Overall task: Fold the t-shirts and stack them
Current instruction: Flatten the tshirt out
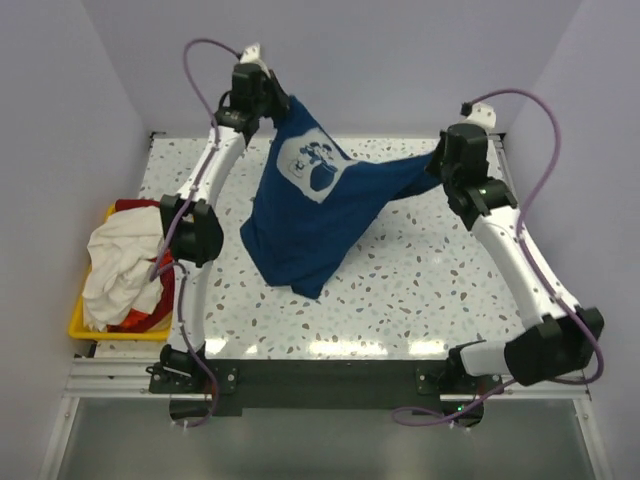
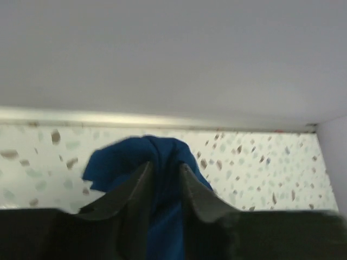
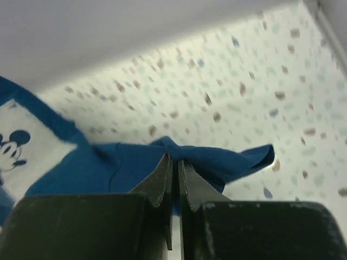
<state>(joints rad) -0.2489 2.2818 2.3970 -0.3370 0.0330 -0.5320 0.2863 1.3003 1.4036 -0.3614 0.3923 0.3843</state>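
Two robot arms hold a navy blue cotton t-shirt with a white square cartoon-mouse print point(image 1: 310, 215) up over a white speckled table point(image 1: 430, 275).

The left gripper point(image 2: 165, 169) is raised at the far side of the table. Its jaws are partly closed around a thick bunched fold of the shirt, and cloth fills the gap between them. The right gripper point(image 3: 174, 160) is pressed almost fully together on a thin edge of the same shirt, with only a small peak of fabric showing beyond its tips.

The shirt stretches between the two grippers. It hangs down and towards the arm bases from the left gripper, and its lowest corner appears to rest on the table.

The likely risks:
- The right gripper's hold is shallow and close to the hem. If the arms pull further apart, the cloth could slide out and that side would drop.
- The shirt is twisted and gathered, not spread flat. Laying it down like this would probably leave creases or a lopsided fold.
- The lowest corner could catch on the table if it is dragged, and roll under.

A yellow plastic bin point(image 1: 78, 326) sits well to the outer side of the left arm, far below and behind its gripper. It holds a crumpled cream-white shirt point(image 1: 115, 265) heaped on top of red cloth point(image 1: 140, 207). Whether the red is one garment or several cannot be told.
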